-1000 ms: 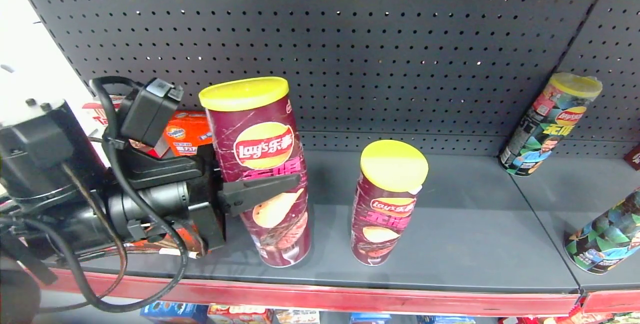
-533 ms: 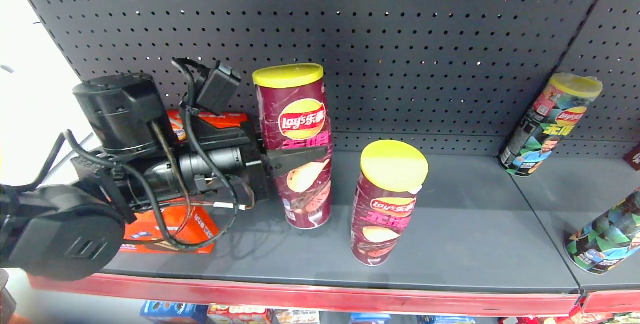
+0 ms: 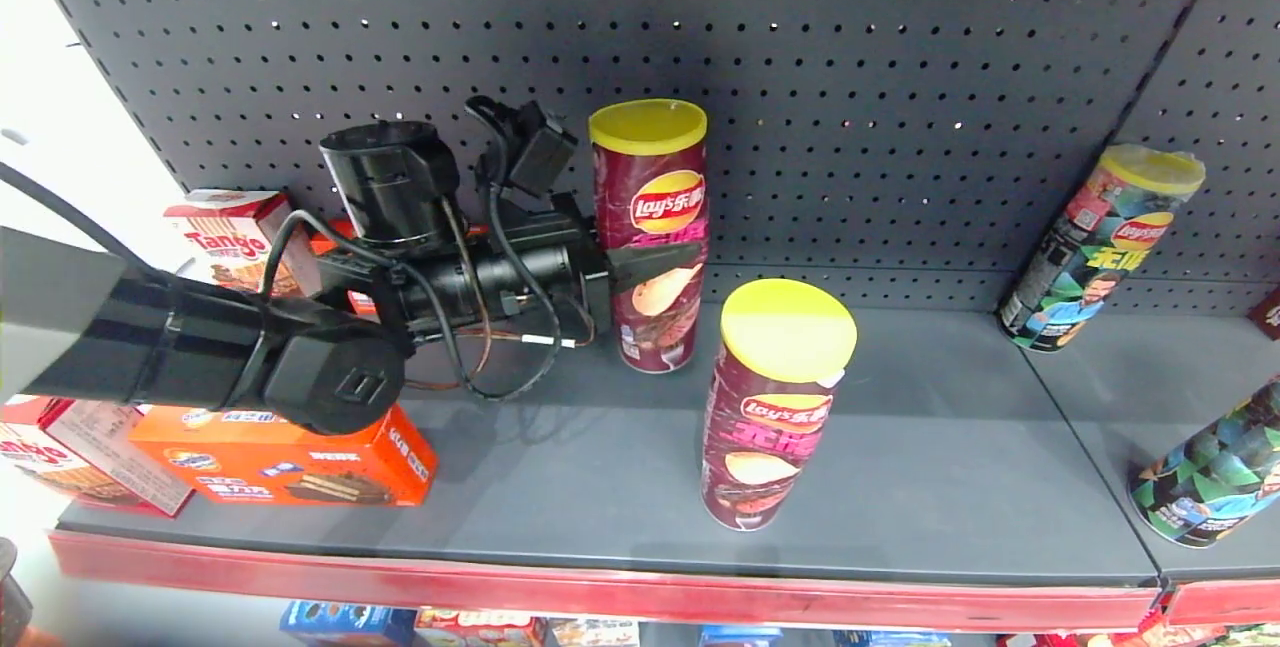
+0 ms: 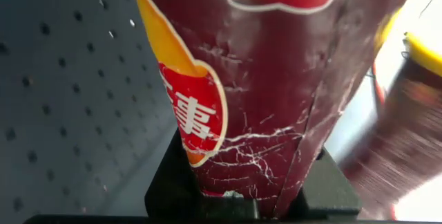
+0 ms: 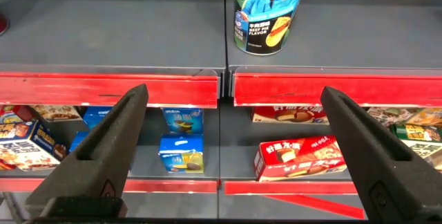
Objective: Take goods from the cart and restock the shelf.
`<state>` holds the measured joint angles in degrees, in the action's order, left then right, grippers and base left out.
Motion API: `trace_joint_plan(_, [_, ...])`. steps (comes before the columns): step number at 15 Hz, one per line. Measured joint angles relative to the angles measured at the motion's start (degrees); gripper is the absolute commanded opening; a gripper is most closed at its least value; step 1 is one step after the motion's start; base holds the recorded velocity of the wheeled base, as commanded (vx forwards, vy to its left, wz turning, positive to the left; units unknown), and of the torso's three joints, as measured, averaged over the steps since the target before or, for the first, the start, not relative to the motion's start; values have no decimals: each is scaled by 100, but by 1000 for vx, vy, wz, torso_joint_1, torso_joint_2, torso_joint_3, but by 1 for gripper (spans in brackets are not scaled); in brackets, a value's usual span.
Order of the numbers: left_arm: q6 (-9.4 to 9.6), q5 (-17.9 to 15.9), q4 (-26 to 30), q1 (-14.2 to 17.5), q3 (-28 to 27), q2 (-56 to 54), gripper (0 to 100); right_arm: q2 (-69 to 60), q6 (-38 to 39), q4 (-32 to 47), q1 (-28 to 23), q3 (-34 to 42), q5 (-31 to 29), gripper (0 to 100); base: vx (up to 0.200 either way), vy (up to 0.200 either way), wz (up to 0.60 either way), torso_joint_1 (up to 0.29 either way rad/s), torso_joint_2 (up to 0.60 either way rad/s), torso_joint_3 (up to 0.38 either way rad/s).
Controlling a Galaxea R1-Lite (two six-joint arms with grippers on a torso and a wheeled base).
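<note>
In the head view, the can [image 3: 648, 187] is seen clamped upright in the left gripper [image 3: 655, 265], long axis vertical, at the back of the shelf [image 3: 900, 487] near the pegboard [image 3: 800, 77], behind and left of a second can [image 3: 780, 397]. In the left wrist view, it is held between the jaws, so a straight set-down is judged the need. In the right wrist view, the right gripper [image 5: 233, 134] is shown spread wide, empty, facing lower shelves [image 5: 110, 86].
</note>
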<state>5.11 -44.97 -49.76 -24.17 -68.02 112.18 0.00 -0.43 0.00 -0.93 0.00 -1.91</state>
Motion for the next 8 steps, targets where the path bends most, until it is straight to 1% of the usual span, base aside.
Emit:
trace_joint_plan(4, [-33, 2, 12, -30, -617, 502, 0, 2, 2, 0, 7, 0, 0, 100, 0, 0, 0, 0, 0, 0])
trace_joint_plan(8, [-32, 4, -5, -85, -1086, 931, 0, 2, 0, 0, 5, 0, 0, 100, 0, 0, 0, 0, 0, 0])
